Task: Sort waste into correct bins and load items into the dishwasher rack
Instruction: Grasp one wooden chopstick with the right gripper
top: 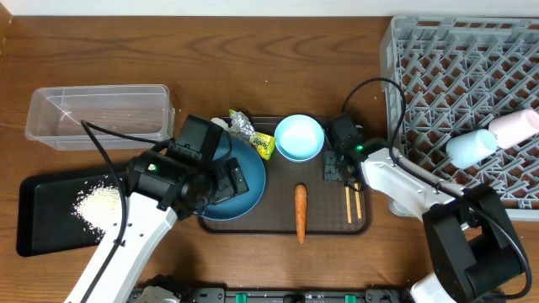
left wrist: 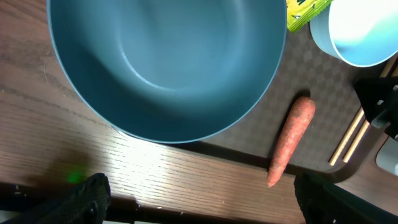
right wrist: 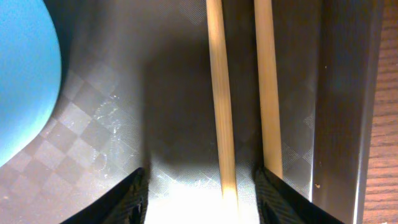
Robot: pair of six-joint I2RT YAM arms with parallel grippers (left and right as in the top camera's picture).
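Observation:
My right gripper point(top: 338, 166) point(right wrist: 202, 202) is down on the brown tray point(top: 282, 225), open. One wooden chopstick point(right wrist: 221, 93) lies between its fingers; the other chopstick point(right wrist: 266, 87) runs under the right fingertip point(right wrist: 280, 196). The chopsticks point(top: 352, 204) lie at the tray's right side. My left gripper point(top: 223, 181) point(left wrist: 205, 208) hangs wide open and empty over the dark-blue bowl point(top: 244, 192) point(left wrist: 168, 62). A carrot point(top: 301, 212) point(left wrist: 289, 140) lies right of that bowl. The light-blue bowl point(top: 299, 137) point(right wrist: 22, 74) stands at the tray's back.
A yellow-green snack packet point(top: 264, 145) and crumpled foil point(top: 242, 124) lie behind the dark-blue bowl. The clear tub point(top: 97, 114) and the black tray point(top: 42, 223) holding rice point(top: 97, 202) are at the left. The grey rack point(top: 455, 76) at right holds two cups point(top: 472, 147).

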